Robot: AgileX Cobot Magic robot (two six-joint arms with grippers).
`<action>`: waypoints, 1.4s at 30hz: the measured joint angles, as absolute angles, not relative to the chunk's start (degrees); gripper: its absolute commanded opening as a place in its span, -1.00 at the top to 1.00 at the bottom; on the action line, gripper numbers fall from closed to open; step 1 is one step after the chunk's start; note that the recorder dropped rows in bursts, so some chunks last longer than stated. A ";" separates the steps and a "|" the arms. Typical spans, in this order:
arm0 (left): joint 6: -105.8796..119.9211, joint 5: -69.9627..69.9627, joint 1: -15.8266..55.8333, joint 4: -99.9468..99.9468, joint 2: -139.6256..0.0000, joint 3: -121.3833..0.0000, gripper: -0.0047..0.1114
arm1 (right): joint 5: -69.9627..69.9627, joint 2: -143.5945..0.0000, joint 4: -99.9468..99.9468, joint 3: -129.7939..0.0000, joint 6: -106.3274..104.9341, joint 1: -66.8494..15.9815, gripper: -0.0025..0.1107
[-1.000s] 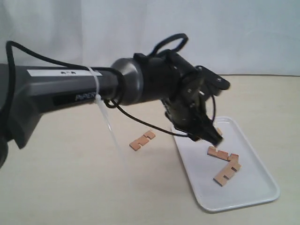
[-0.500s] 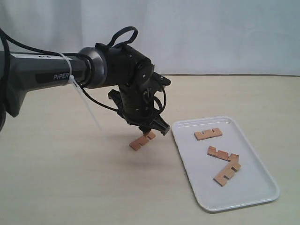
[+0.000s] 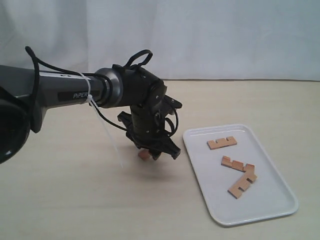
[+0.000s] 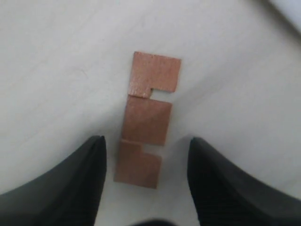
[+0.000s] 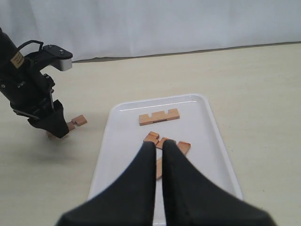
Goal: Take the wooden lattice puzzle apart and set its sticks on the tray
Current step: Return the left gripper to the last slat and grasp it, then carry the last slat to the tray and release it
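Three notched reddish-brown sticks lie on the white tray (image 3: 280, 200): one (image 3: 221, 143) near its far end, two (image 3: 238, 164) (image 3: 242, 184) touching near the middle. A fourth stick (image 4: 147, 120) lies flat on the table left of the tray, mostly hidden by the arm in the exterior view, where only its end (image 3: 144, 155) shows. My left gripper (image 3: 162, 152) hangs low over it, open, a finger (image 4: 80, 183) on either side of the stick's near end. My right gripper (image 5: 159, 150) is shut and empty, off the exterior view, looking down over the tray (image 5: 108, 155). No assembled lattice puzzle is in view.
The pale tabletop (image 3: 75, 200) runs to a white curtain (image 3: 225, 35) at the back. The left arm's black cable and a white zip tie (image 3: 107, 132) hang beside the wrist.
The left gripper left the tray, where it dropped a stick at the far end, swung left and came down over the stick on the table.
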State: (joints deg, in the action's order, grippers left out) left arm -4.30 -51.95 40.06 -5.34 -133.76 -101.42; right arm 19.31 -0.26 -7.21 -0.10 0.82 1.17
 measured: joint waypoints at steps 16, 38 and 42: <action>-4.12 -51.57 40.06 -5.08 -135.06 -101.42 0.92 | 19.31 -0.26 -7.21 -0.10 0.82 1.17 0.87; -3.04 -27.19 54.56 -2.83 -135.07 -101.33 0.83 | 19.31 -0.26 -7.21 -0.10 0.82 1.17 0.87; -3.04 -26.84 54.56 -2.62 -136.17 -101.33 0.23 | 19.31 -0.26 -7.21 -0.10 0.82 1.17 0.87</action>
State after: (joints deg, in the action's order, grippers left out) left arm -3.04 -26.84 54.56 -2.62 -136.17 -101.33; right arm 19.31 -0.26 -7.21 -0.10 0.82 1.17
